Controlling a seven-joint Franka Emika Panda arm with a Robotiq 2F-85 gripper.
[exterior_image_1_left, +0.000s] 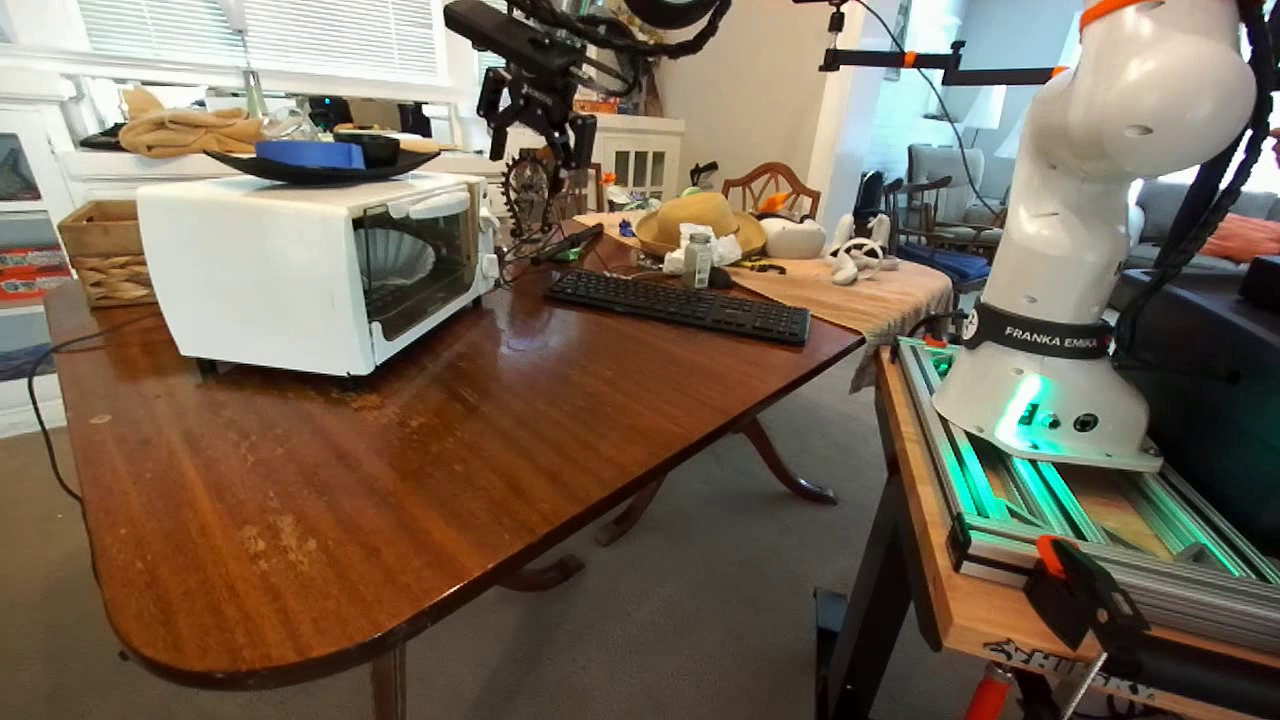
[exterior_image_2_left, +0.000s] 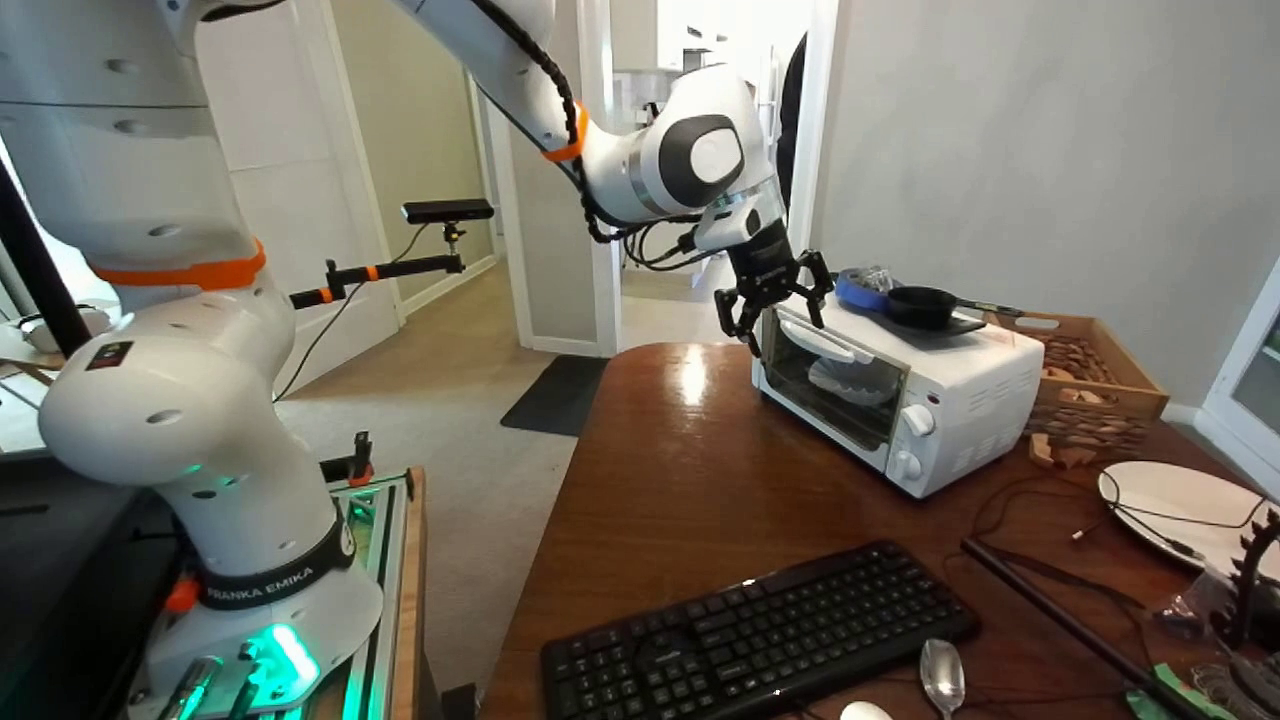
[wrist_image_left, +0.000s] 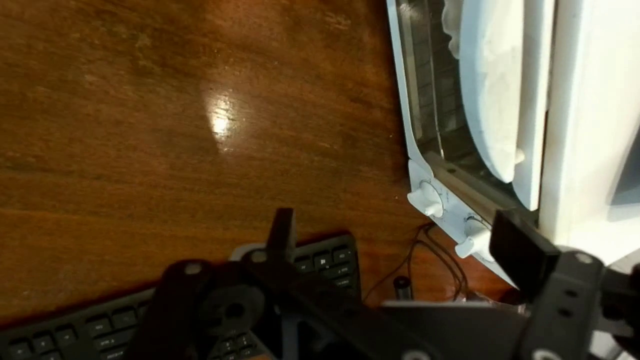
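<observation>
My gripper (exterior_image_1_left: 540, 155) is open and empty, above the table beside the front of a white toaster oven (exterior_image_1_left: 260, 270). In an exterior view the gripper (exterior_image_2_left: 785, 335) overlaps the oven's (exterior_image_2_left: 985, 400) door end; whether it touches is unclear. In the wrist view its spread fingers (wrist_image_left: 395, 235) frame table, cables and the oven's dials (wrist_image_left: 427, 199). The oven's glass door is shut, with a white handle (wrist_image_left: 492, 90). A white fluted dish (exterior_image_2_left: 850, 380) shows inside. On top lie a black tray (exterior_image_2_left: 955, 326), a blue round thing (exterior_image_2_left: 862, 290) and a small black pan (exterior_image_2_left: 922, 308).
A black keyboard (exterior_image_2_left: 760, 640) lies on the wooden table (exterior_image_1_left: 330, 510), with a spoon (exterior_image_2_left: 942, 675), black rod (exterior_image_2_left: 1080, 625) and white plate (exterior_image_2_left: 1170, 490) nearby. A woven box (exterior_image_2_left: 1100, 400) stands behind the oven. A glass shaker (exterior_image_1_left: 697, 260) and straw hat (exterior_image_1_left: 700, 215) stand farther off.
</observation>
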